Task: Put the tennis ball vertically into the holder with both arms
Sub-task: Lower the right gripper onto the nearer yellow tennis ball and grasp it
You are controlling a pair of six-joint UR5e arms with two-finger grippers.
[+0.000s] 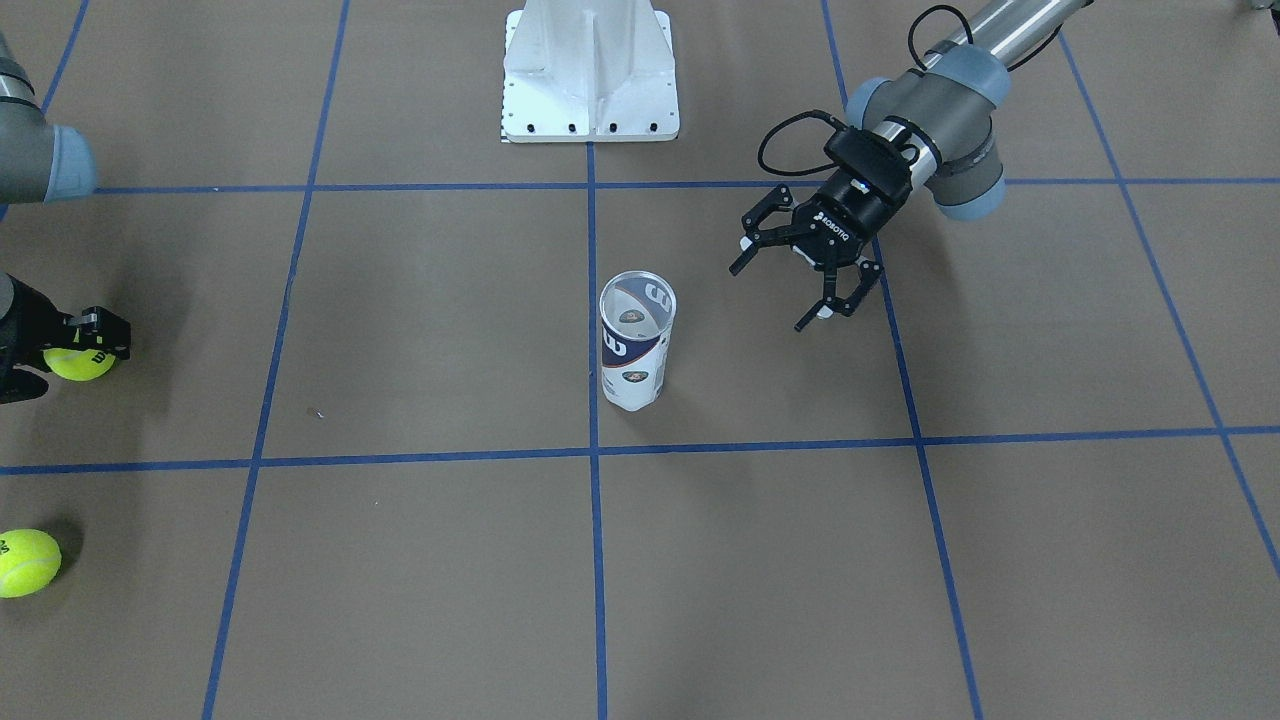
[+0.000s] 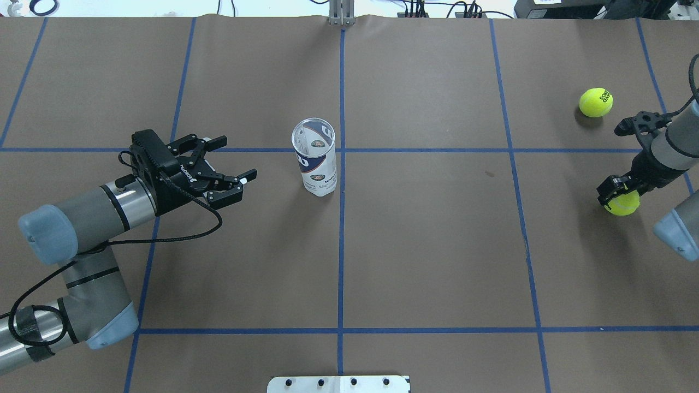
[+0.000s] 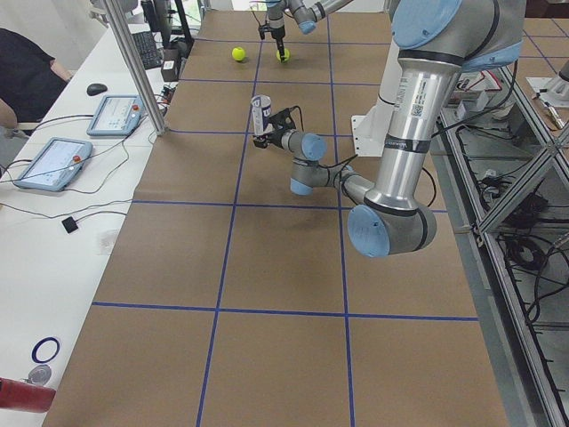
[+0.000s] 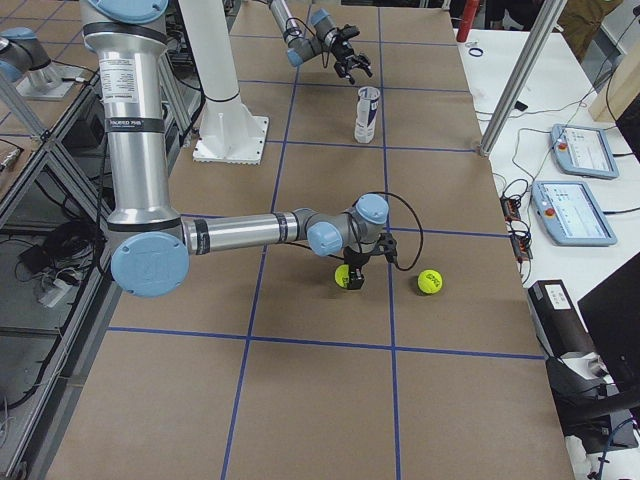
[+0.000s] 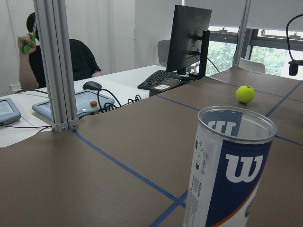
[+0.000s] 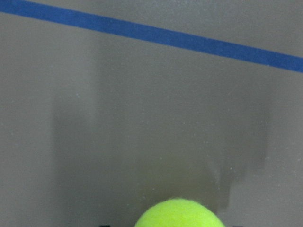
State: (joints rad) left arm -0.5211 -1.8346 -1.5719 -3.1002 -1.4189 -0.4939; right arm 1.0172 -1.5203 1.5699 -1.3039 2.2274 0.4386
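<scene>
Tennis ball (image 6: 177, 213), at the right wrist view's bottom edge, is being closed on by the right gripper (image 2: 620, 195); left gripper (image 2: 236, 159) gapes wide near the upright holder (image 2: 317, 169).

Silver arms (image 2: 124, 200) with grey joints (image 2: 87, 213), light-blue caps (image 2: 47, 240), black cables (image 2: 164, 238).

I log from my station:
- tabletop (image 2: 437, 245): brown, blue grid lines
- holder (image 2: 315, 166): clear, navy-and-white label, white W
- nearer tennis ball (image 2: 623, 205) and farther tennis ball (image 2: 596, 102): yellow-green
- left claw (image 2: 238, 158) and right claw (image 2: 620, 197): black
- pedestal (image 1: 590, 90): white
</scene>
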